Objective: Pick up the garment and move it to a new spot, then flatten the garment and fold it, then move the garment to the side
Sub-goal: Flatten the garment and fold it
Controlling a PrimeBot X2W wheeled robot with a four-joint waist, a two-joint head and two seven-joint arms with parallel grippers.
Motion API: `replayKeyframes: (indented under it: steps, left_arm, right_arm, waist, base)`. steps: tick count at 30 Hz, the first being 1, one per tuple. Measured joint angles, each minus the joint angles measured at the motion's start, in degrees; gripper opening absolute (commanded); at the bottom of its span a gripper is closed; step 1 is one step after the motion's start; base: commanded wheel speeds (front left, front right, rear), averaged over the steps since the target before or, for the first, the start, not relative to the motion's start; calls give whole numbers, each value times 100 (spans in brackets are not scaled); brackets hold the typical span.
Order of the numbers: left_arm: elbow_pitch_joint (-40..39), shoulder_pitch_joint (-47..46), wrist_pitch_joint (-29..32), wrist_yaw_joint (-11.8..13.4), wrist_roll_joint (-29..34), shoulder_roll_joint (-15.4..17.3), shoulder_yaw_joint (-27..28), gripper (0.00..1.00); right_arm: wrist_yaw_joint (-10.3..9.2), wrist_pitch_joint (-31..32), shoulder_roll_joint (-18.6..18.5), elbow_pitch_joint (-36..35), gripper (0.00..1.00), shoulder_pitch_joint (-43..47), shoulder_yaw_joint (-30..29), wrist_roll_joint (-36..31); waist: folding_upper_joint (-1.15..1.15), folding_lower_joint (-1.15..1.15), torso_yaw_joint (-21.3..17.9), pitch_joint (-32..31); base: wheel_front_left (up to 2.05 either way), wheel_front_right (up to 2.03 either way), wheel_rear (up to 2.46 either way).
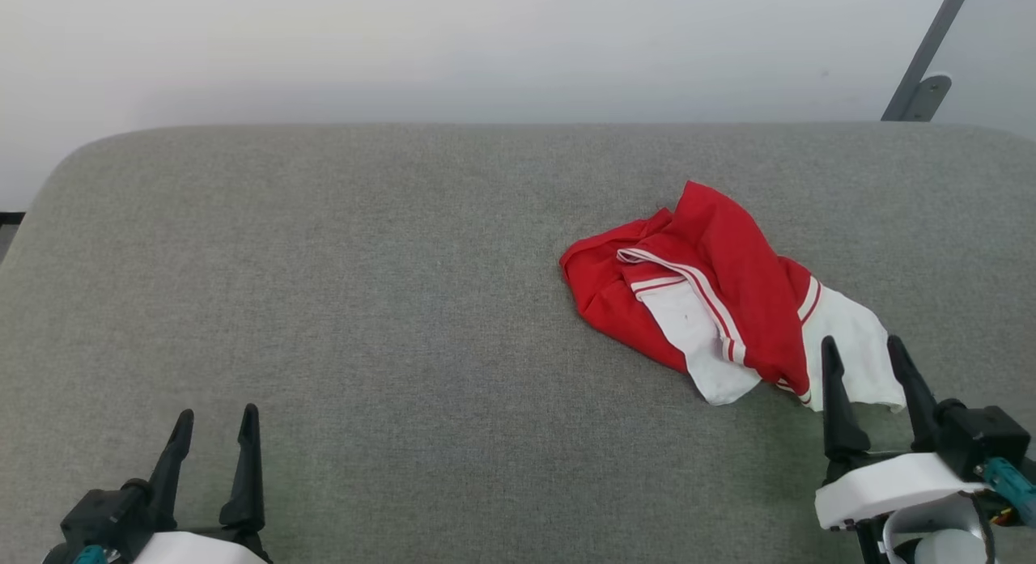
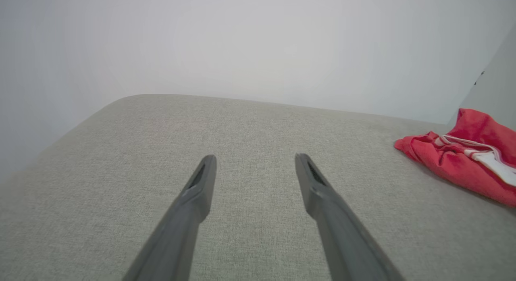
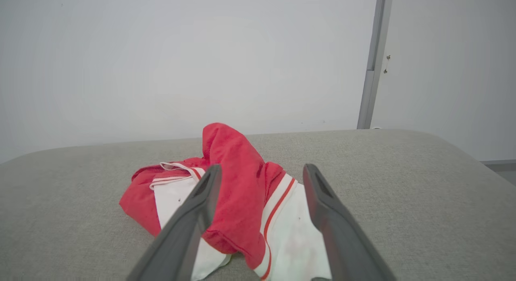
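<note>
Red and white, the crumpled garment lies toward the right edge of the grey padded surface. The right gripper, spread wide and empty, hovers at its near sleeve; the left gripper sits open by the near-left corner. Pinching one loose layer risks tangling it further.

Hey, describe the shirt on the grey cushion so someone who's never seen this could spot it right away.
Look at the wide grey padded surface. On its right half, just in front of the right gripper, lies the garment. It is a crumpled red heap with white sleeves and red-white striped trim, the one bright thing on the grey.
</note>
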Motion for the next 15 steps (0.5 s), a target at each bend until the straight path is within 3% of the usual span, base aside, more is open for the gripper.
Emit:
replayKeyframes:
  steps: [5, 12, 13, 15]
  left_arm:
    - [3, -4, 0, 0, -10, -54, -56, 100]
    - [89, -269, 0, -1, -60, -54, -261, 100]
    - [89, -269, 0, -1, -60, -54, -261, 100]
    - [123, -400, 0, -1, -108, -57, -327, 100]
  right_arm:
    - [1, 349, -342, 359, 100, -157, 46, -91]
    - [2, 2444, -1291, 716, 100, -867, 208, 130]
    - [2, 2444, -1291, 716, 100, -867, 208, 130]
    - [2, 3052, -1535, 717, 100, -1071, 326, 264]
  waist:
    - [0, 0, -7, 126]
    - [0, 0, 4, 507]
    - [0, 0, 4, 507]
    - [0, 0, 30, 642]
  base:
    - [0, 0, 0]
    - [0, 0, 0]
    - [0, 0, 0]
    - [0, 0, 0]
